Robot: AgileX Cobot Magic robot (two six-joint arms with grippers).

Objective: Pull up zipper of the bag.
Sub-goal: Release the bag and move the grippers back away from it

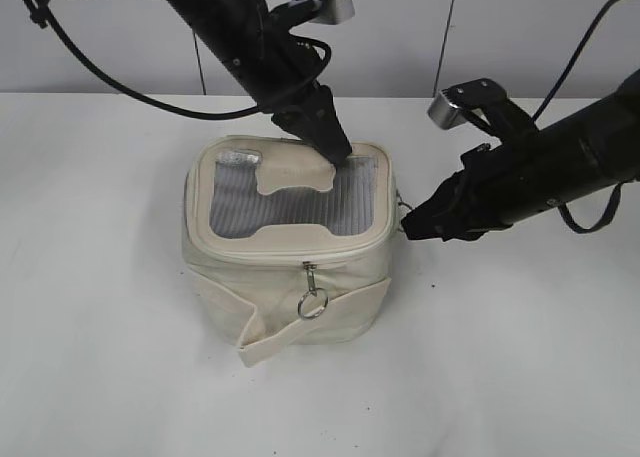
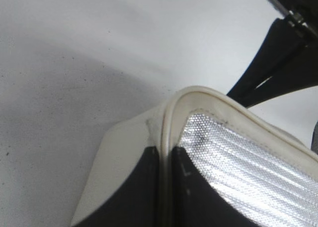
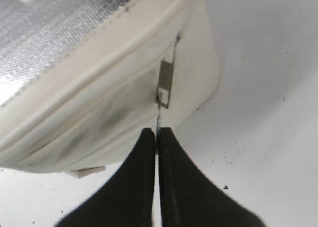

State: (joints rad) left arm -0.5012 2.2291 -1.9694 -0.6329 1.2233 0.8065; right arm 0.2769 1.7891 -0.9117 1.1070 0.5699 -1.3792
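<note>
The cream bag (image 1: 225, 277) stands mid-table, its lid showing the grey mesh panel (image 1: 240, 212) and the H-shaped patch (image 1: 295, 177). My left gripper (image 1: 340, 150) is shut on the lid's rim at the back right corner; in the left wrist view its jaws (image 2: 166, 155) pinch the cream rim piping (image 2: 171, 113). My right gripper (image 1: 408, 227) is at the bag's right side, shut (image 3: 157, 133) on a silver zipper pull (image 3: 165, 83). The zipper track (image 1: 280, 257) runs under the lid. A second pull with a round ring (image 1: 312, 299) hangs at the front.
The loose fabric strap (image 1: 330, 317) crosses the bag's front and ends on the white table (image 1: 500, 357). A grey wall (image 1: 420, 37) stands behind. The left arm reaches over the back of the table, the right arm comes in from the right side.
</note>
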